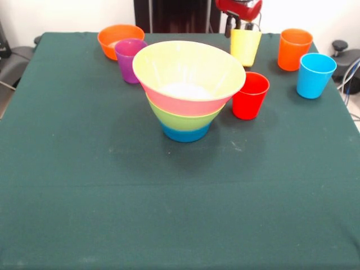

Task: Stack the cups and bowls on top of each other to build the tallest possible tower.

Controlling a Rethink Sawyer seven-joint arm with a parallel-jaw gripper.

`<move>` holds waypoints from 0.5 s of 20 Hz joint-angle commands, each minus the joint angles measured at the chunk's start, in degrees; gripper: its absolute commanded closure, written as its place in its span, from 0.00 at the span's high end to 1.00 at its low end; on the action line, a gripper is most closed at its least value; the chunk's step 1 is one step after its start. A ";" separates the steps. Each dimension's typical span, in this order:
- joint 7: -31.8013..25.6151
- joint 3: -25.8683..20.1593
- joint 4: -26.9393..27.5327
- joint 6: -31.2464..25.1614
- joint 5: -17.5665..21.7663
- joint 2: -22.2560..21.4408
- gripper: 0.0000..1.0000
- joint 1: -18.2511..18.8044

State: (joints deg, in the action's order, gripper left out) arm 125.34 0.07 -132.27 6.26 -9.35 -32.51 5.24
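Note:
The tower (188,93) stands mid-table: a blue bowl at the base, then green, then pink, with a wide pale yellow-orange bowl on top. My gripper (243,25) comes down at the top edge and is shut on the rim of the yellow cup (246,48), which hangs upright behind and to the right of the tower. The red cup (250,95) stands right beside the tower. The orange cup (294,49) and the light blue cup (315,75) stand at the far right. The purple cup (129,59) stands in front of a small orange bowl (120,38) at the far left.
The green table cloth (180,197) covers the whole table, and its far edge runs just behind the cups. The robot's dark pedestal (169,14) stands behind the table. Black chair parts (343,53) show past the right edge.

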 commanded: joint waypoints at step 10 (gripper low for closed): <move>5.60 -7.36 1.95 -11.68 0.04 -7.79 0.00 5.26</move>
State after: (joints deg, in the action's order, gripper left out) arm 125.34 -1.28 -132.31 1.78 -9.33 -37.07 8.30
